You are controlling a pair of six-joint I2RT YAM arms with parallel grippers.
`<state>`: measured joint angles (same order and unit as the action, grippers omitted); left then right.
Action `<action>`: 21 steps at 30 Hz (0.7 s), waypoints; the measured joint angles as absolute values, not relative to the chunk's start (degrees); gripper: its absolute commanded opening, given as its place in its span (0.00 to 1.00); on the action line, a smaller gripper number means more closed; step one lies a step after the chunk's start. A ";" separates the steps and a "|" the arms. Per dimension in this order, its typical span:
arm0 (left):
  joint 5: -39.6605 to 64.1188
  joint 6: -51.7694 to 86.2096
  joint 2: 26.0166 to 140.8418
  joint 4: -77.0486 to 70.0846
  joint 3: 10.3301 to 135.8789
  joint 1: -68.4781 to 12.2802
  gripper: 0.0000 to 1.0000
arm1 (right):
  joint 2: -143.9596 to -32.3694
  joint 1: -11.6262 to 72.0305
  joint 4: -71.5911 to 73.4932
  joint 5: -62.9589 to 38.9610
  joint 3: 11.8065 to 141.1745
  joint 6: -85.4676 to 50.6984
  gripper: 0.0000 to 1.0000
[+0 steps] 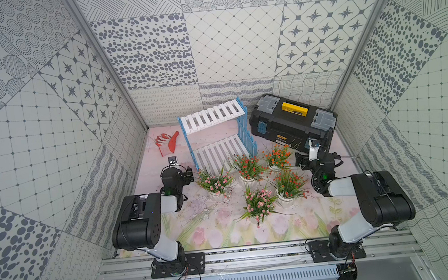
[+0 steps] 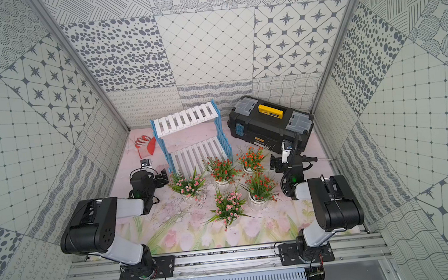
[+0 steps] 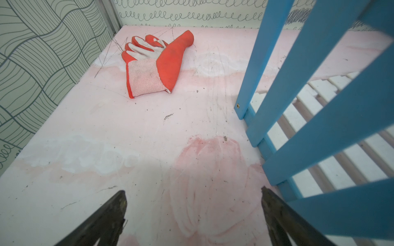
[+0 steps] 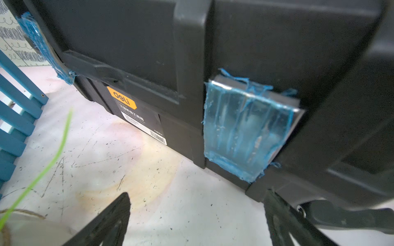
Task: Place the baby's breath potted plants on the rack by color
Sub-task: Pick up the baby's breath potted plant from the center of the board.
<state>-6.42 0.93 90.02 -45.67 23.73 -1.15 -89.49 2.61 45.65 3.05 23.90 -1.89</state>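
Left claw (image 3: pixel 193 192) open, empty, beside the rack (image 3: pixel 319 144); right claw (image 4: pixel 197 196) open, empty, facing the toolbox (image 4: pixel 138 42)

Floral-printed tabletop (image 1: pixel 212 231), scuffed. Far left corner: red-and-white glove (image 1: pixel 167 143), lying flat. Far edge, centre: rack (image 1: pixel 212 116), upright. Far right corner: black toolbox (image 1: pixel 291 120), just beside rack. Mid-table, before rack: two pink potted plants (image 1: pixel 215 182), three orange-red potted plants (image 1: pixel 249 166), all upright

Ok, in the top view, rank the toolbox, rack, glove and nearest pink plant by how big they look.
1. rack and toolbox: too alike to rank.
2. nearest pink plant, though it may gain from sitting closer to the camera.
3. glove, clearly the smallest.
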 measured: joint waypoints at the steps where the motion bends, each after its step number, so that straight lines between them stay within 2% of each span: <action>1: -6.42 0.93 90.02 -45.67 23.73 -1.15 0.98 | -89.49 2.61 45.65 3.05 23.90 -1.89 0.98; 5: -6.59 0.91 90.02 -45.58 23.77 -1.37 0.97 | -89.08 3.03 44.58 4.64 24.01 -1.93 0.98; 7: -7.03 0.89 89.30 -42.92 25.19 -1.72 0.91 | -86.52 3.75 37.60 7.29 25.91 -2.26 0.98; 8: -7.33 0.89 88.66 -40.51 26.74 -1.78 0.91 | -84.90 4.10 33.45 8.40 27.57 -2.42 0.98; 14: -8.47 2.90 81.71 -27.11 39.00 -1.52 0.91 | -69.12 5.50 15.22 14.90 36.62 -5.85 0.98; 21: -8.32 8.08 78.15 -13.10 47.20 -1.43 0.94 | -55.81 6.98 -3.22 14.48 42.65 -11.33 0.98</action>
